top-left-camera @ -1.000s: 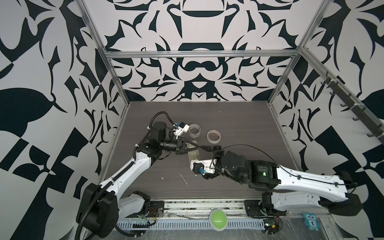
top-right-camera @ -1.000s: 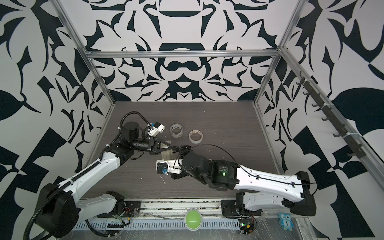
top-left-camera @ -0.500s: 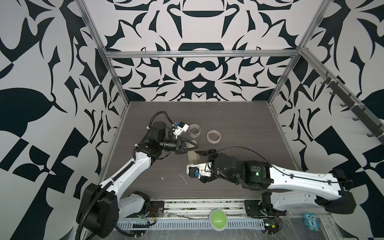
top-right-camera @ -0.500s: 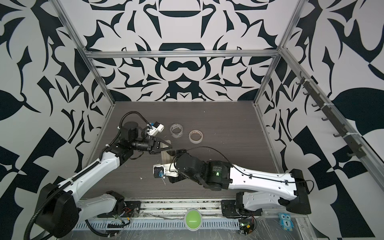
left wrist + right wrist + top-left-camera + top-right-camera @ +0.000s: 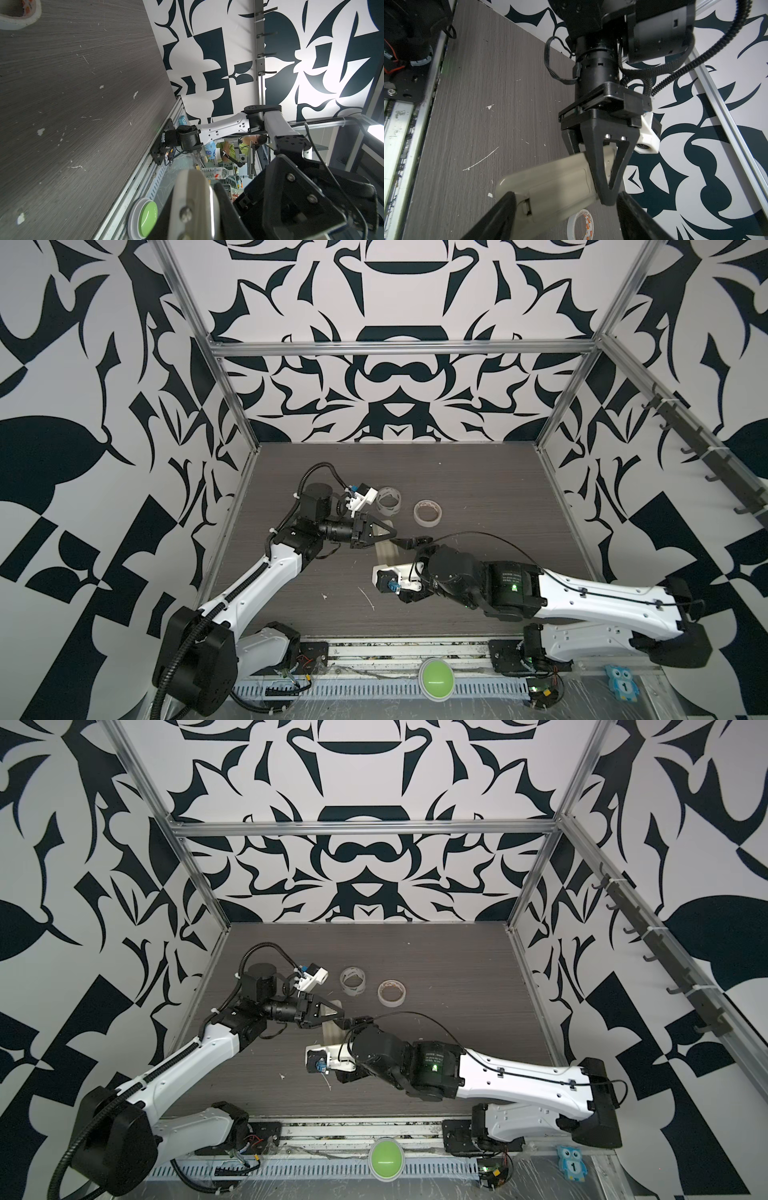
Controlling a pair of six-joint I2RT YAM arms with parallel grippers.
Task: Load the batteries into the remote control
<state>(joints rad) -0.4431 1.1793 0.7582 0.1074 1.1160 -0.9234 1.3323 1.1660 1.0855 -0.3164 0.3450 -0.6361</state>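
ok so in both top views: left gripper (image 5: pixel 388 536) has its jaws clamped on one end of the remote control (image 5: pixel 384 553), rest of it sticking out toward the front of the table (image 5: pixel 291 614). right wrist cam shows the back side w/ battery cover (image 5: pixel 558 199) in place. right gripper (image 5: pixel 413 542) sits just beside that grip, jaws wide open, holding nothing afaict. clear tape roll (image 5: pixel 388 506) + tan tape roll (image 5: pixel 428 513) sit further back.

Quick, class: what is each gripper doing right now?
Left gripper: shut on the slim off-white plastic remote control.
Right gripper: open, holding nothing.
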